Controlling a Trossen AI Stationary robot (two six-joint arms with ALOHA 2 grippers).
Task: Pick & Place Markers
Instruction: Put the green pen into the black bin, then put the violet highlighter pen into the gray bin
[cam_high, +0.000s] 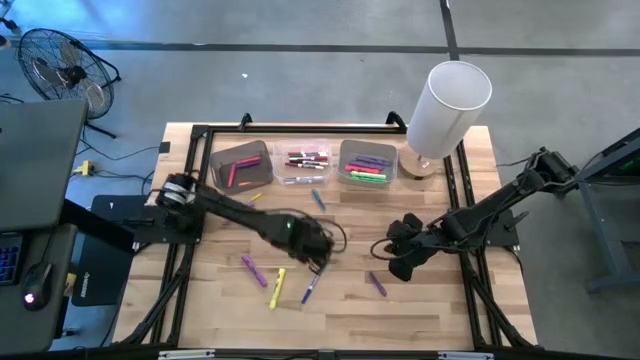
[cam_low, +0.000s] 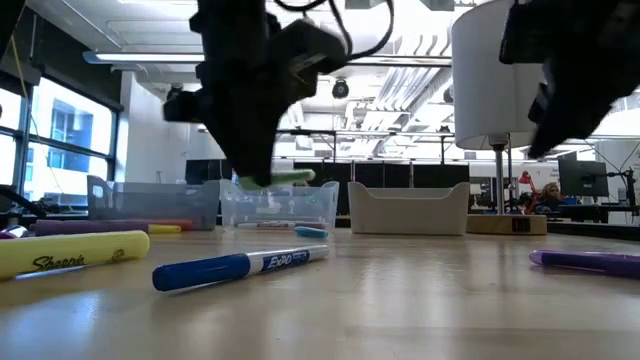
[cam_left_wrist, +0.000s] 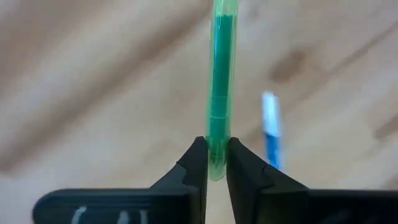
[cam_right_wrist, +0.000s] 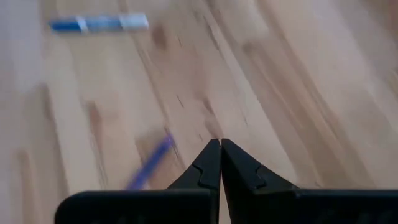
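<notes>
My left gripper (cam_high: 318, 248) is shut on a green marker (cam_left_wrist: 219, 93) and hangs above the middle of the table; the low view shows the gripper (cam_low: 255, 170) with the marker (cam_low: 288, 177) well above the wood. My right gripper (cam_right_wrist: 220, 149) is shut and empty above the table's right half (cam_high: 400, 255). A purple marker (cam_right_wrist: 149, 165) lies on the table just beside it. A purple marker (cam_high: 252, 268), a yellow marker (cam_high: 277, 285), a blue marker (cam_high: 311, 288) and another purple marker (cam_high: 377, 284) lie flat on the table's near part. My left gripper pinches the green marker near one end (cam_left_wrist: 215, 158) between its two fingers. The fingers come from above, pointing down. The rest of the marker sticks out from the fingertips, about level, lifted clear of the table.
Three small bins stand in a row at the far edge: a grey one (cam_high: 243, 165), a clear one (cam_high: 305, 165) and a pale one (cam_high: 367, 163), each with markers in it. A small blue marker (cam_high: 318, 199) lies before them. A white cylinder lamp (cam_high: 445, 105) stands far right.
</notes>
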